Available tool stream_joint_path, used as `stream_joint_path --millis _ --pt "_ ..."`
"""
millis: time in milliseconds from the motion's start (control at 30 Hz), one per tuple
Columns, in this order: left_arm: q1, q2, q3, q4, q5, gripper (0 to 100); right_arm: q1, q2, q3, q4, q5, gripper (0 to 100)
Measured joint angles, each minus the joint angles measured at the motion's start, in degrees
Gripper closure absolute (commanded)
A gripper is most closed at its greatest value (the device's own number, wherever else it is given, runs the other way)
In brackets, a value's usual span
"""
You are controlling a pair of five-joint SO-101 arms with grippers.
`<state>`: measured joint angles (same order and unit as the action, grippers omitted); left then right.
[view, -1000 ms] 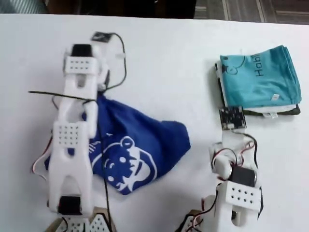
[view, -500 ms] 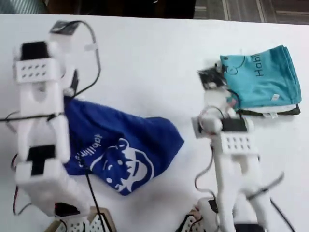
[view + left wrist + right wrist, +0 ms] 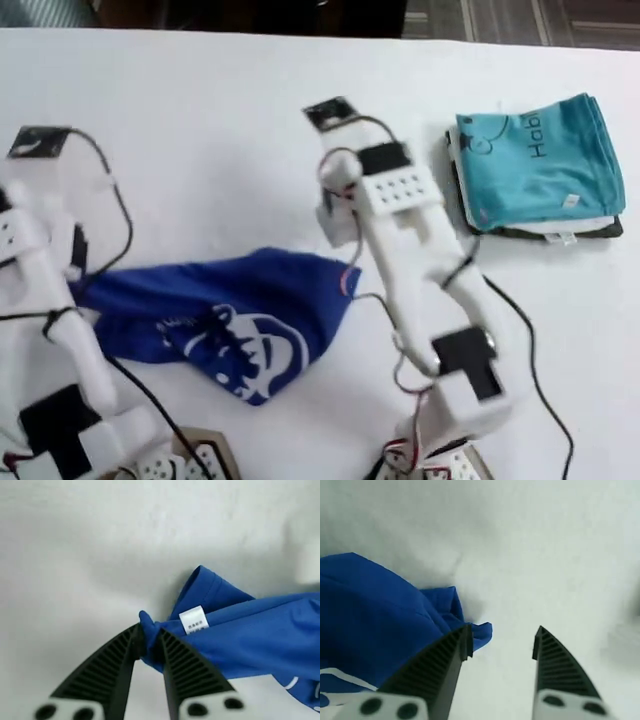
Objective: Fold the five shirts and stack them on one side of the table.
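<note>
Pinches a bunched edge of the crumpled blue fabric shirt with white cartoon print [image 3: 235,325], beside its small white label [image 3: 194,620], in the left gripper [image 3: 149,633]. Hovers the right gripper [image 3: 503,632], spread wide, at the shirt's opposite corner, possibly brushing it. Finds the shirt across the white table [image 3: 200,120], well apart from the teal-topped stack of folded shirts [image 3: 535,165].

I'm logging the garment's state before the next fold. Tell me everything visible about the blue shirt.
The blue shirt is soft cloth with a white cartoon print and a small white tag at a seam. It lies unfolded and bunched, stretched lengthwise on the white table. The left pincer is shut on one corner. The right pincer hangs open at the opposite end, not gripping it.
</note>
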<state>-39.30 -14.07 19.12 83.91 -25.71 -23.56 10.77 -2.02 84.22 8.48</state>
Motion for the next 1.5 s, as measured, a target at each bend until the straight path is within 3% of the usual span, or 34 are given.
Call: stream_joint_path --millis 433,700,867,967,1233,1367,1500 --pt "-8.6 -1.8 0.5 -0.4 -5.1 97 -9.7 19.5 -14.8 11.0 0.3 80.0" --pt "-8.6 -1.8 0.5 -1.6 -5.1 97 -18.1 20.5 -15.2 15.3 11.5 80.0" --pt "-8.6 -1.8 0.5 -1.6 -5.1 97 -17.8 23.7 -15.3 15.5 13.0 81.2" --pt "-8.6 -1.8 0.5 -1.6 -5.1 97 -17.8 26.5 -15.4 15.5 13.0 97.8" --pt "-8.6 -1.8 0.5 -1.6 -5.1 97 -13.5 25.8 -15.7 15.5 13.0 97.8" --pt "-8.0 -1.8 0.5 -1.6 -5.0 97 -6.5 18.3 -17.8 14.2 13.0 97.8" --pt "-3.1 -1.8 0.5 -1.6 -4.5 97 0.7 11.8 -22.9 12.0 13.1 97.8"
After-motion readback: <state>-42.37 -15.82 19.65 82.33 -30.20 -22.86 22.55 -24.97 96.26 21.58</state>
